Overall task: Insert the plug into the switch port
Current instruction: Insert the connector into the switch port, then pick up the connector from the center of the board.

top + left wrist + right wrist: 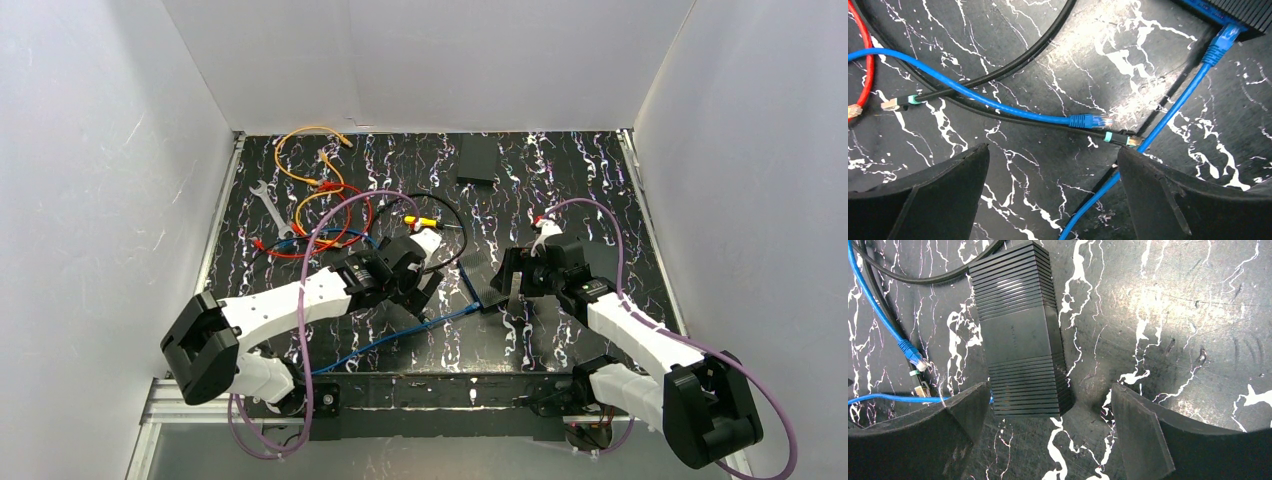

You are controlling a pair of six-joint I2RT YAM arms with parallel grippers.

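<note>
On the black, white-veined tabletop [580,165], between the two arms, a black ribbed network switch [1020,335], lying flat. Low over its near end, the right gripper [1045,435], fingers spread wide to either side of it. Cable-side finger just beside the switch's corner, contact impossible to tell; other finger apart from the housing. Nothing pinched.

Just left of the switch, above a cluster of cable ends, the left gripper [1053,200], fingers likewise spread and holding nothing. Ahead of those fingers, a loose blue plug [1095,120], free on the tabletop, tip pointing toward the switch side. Just beside it, a black cable's plug [1120,140] with a teal boot, tip touching a second blue cable [1173,110]. At that cable's far end, a second blue plug [1223,40], hard against the switch's edge and seemingly seated, though the port itself is out of sight. Farther left, another teal-booted black plug [898,103] and a curve of red cable [865,60].

Toward the back of the tabletop, well apart from both arms: coils of orange cable [310,128], a wrench [270,212], a yellow-handled screwdriver [420,220] and a second dark box [478,158].
</note>
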